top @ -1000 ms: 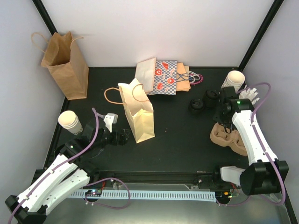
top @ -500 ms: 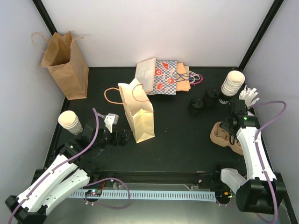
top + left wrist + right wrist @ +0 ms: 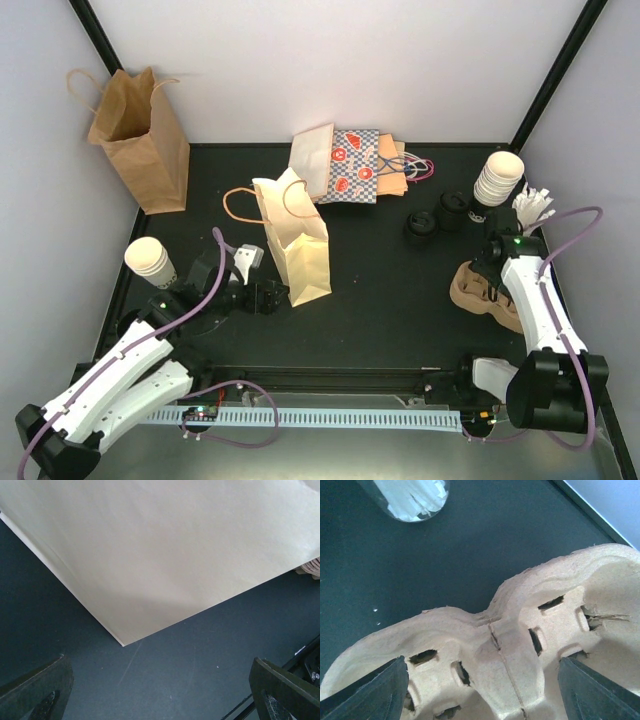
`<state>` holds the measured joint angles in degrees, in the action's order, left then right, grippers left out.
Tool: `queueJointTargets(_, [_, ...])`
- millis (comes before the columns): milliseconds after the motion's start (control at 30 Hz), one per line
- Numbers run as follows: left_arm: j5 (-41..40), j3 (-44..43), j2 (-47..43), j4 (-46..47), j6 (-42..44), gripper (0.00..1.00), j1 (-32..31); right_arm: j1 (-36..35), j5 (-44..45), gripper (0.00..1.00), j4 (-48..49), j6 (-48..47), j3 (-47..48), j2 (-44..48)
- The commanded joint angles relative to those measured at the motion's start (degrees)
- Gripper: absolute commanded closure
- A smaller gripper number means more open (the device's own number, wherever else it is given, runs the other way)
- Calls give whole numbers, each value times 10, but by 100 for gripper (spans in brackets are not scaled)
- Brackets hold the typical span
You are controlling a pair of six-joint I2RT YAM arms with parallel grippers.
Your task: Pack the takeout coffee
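Hovering right end effector [image 3: 481,687], fingers spread, over carrier [image 3: 506,647]; left end effector [image 3: 160,692] spread too, beside cream bag [image 3: 165,545]; cups [image 3: 498,178] stacked.

1. Matte black worktop [image 3: 390,290], with black lids [image 3: 421,226].
2. White cups [image 3: 499,177]; cream bag [image 3: 303,252]; brown bag [image 3: 142,140].
3. Checked bag [image 3: 355,165]: dark-and-white squares with red shapes.
4. Tan, speckled pulp tray [image 3: 520,645].
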<state>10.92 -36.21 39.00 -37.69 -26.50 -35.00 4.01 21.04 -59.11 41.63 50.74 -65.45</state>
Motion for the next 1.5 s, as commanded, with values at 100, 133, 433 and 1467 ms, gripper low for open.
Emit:
queueJointTargets(100, [18,-25,2,4,12,1,-2,5,61,16,-14,41,7,-36])
queueJointTargets(133, [17,-25,2,4,12,1,-2,4,63,16,-16,43,8,-41])
queueJointTargets(433, [10,-24,-4,3,10,1,-1,6,12,16,17,10,3,-63])
queueJointTargets(1467, [-5,-21,-3,5,4,1,-2,-51,-135,32,35,-81,4,-71])
